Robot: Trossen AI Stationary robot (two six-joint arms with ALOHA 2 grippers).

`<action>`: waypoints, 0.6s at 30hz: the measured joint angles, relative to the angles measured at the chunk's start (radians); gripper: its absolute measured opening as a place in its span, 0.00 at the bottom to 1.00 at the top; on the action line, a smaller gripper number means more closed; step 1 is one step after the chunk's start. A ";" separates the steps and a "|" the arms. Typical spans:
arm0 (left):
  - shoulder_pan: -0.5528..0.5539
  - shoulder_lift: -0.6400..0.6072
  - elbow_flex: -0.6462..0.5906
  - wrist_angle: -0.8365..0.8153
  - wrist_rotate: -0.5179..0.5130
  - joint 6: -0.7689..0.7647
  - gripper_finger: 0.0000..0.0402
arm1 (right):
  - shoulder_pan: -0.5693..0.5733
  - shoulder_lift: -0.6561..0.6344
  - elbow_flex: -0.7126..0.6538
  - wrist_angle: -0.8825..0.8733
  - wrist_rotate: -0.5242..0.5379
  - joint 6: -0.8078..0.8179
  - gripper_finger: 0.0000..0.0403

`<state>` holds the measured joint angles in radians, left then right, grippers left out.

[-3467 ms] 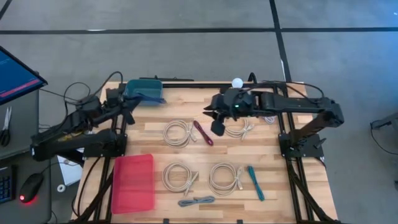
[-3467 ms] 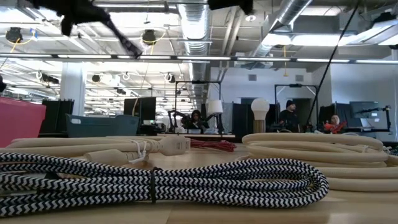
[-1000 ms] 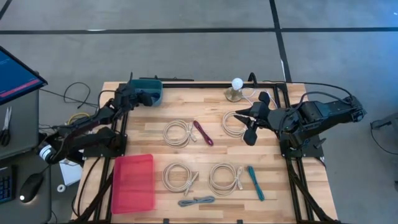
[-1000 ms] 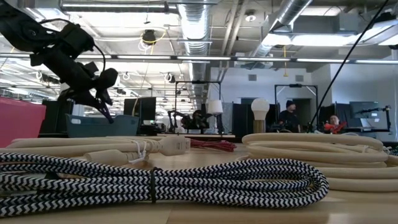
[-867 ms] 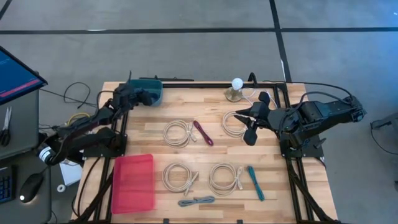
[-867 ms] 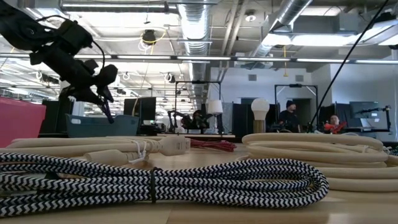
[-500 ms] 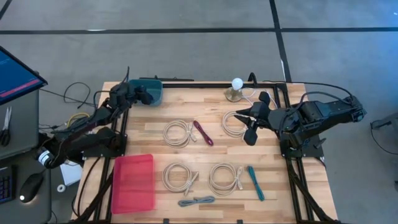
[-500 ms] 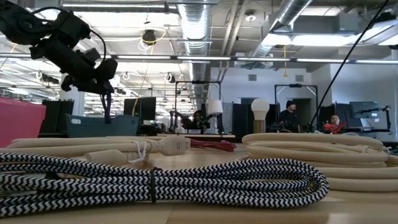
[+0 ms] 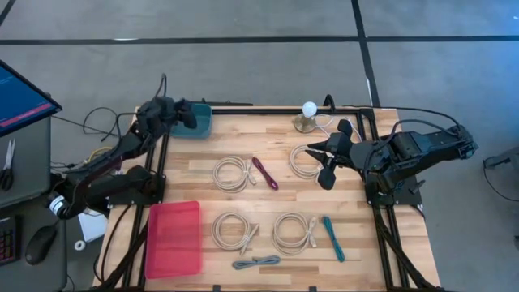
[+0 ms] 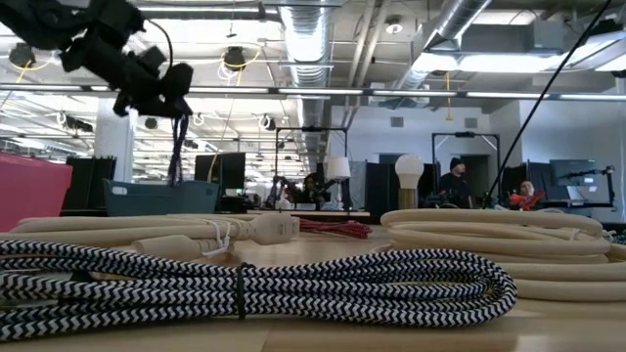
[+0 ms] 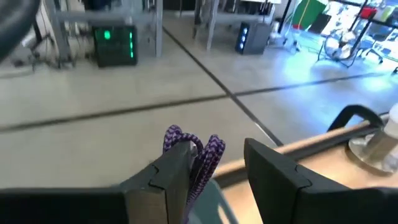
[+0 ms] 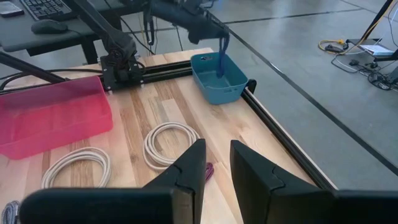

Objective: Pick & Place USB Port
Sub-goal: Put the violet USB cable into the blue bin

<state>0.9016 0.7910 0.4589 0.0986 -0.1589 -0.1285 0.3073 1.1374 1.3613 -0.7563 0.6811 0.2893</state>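
Purple cable (image 11: 198, 163), hanging on one finger of the part-open left gripper (image 9: 188, 116) over the teal bin (image 12: 217, 77) at the table's far-left corner, could drape over the rim if dropped off-centre.

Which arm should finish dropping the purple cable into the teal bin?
Left. The purple cable hangs from the left gripper, directly over the teal bin. The right gripper sits open mid-table, apart from both.

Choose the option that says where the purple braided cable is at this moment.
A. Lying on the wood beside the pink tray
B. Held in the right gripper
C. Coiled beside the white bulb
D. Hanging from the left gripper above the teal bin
D: the purple braided cable dangles from the left gripper into the teal bin.
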 joint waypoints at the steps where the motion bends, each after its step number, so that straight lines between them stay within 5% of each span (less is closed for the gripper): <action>1: 0.000 0.000 0.008 -0.001 0.000 0.014 0.37 | 0.000 0.000 0.000 0.000 0.000 0.000 0.16; 18: 0.007 0.049 -0.051 -0.308 -0.057 -0.010 0.37 | 0.000 0.000 0.000 0.000 0.000 0.000 0.16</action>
<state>0.9086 0.8402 0.4081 -0.2095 -0.2163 -0.1383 0.3073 1.1374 1.3613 -0.7563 0.6811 0.2895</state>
